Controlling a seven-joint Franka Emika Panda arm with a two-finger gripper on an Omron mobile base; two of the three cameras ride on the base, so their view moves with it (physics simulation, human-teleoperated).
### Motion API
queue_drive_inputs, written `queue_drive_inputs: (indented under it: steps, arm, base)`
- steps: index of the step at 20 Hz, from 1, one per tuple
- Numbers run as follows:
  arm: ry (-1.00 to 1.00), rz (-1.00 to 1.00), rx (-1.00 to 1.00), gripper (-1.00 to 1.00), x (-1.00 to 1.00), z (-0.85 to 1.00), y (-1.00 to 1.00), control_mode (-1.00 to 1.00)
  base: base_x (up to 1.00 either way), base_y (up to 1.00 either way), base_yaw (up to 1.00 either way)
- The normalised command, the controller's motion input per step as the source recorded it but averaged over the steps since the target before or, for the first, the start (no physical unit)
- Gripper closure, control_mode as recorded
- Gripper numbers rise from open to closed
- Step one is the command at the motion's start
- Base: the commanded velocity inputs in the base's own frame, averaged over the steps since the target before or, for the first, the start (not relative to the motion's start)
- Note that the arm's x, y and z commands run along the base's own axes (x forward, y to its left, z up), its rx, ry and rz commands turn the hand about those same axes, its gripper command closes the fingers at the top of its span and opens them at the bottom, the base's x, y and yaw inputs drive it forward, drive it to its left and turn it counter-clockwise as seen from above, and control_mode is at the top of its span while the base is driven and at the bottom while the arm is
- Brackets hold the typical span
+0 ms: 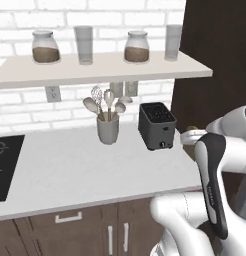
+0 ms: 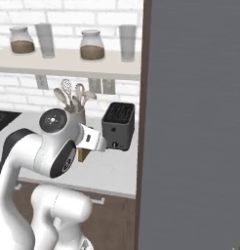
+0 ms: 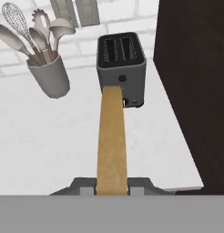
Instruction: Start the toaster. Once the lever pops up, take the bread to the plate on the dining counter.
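Pointing toward toaster [image 3: 121, 63], bread [image 3: 112, 136] lengthwise, gripper [image 3: 112, 190] clamped

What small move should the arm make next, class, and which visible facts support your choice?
Probably draw back from the toaster and turn towards the dining counter. The gripper is shut on the bread, which is already out of the empty slots, in front of the toaster above the worktop.

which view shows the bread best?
Hand view: the bread runs edge-on from between the fingertips up toward the toaster. Right base view shows a brown bit under the arm; left base a sliver.
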Motion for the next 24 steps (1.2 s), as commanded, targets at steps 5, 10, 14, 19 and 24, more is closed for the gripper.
queue_drive_inputs:
  steps: [5, 10, 14, 19, 24]
  arm:
    - [0.0, 0.0, 0.0, 1.0, 0.0, 0.0, 0.0, 1.0]
    - [0.0, 0.0, 0.0, 1.0, 0.0, 0.0, 0.0, 1.0]
    - [0.0, 0.0, 0.0, 1.0, 0.0, 0.0, 0.0, 1.0]
    - [0.0, 0.0, 0.0, 1.0, 0.0, 0.0, 0.0, 1.0]
    - [0.0, 0.0, 0.0, 1.0, 0.0, 0.0, 0.0, 1.0]
  base:
    - [-0.56, 0.39, 0.08]
    - [-0.53, 0.67, 0.6]
    - [-0.07, 0.35, 0.96]
    - [0.0, 0.07, 1.0]
    - [-0.07, 0.0, 1.0]
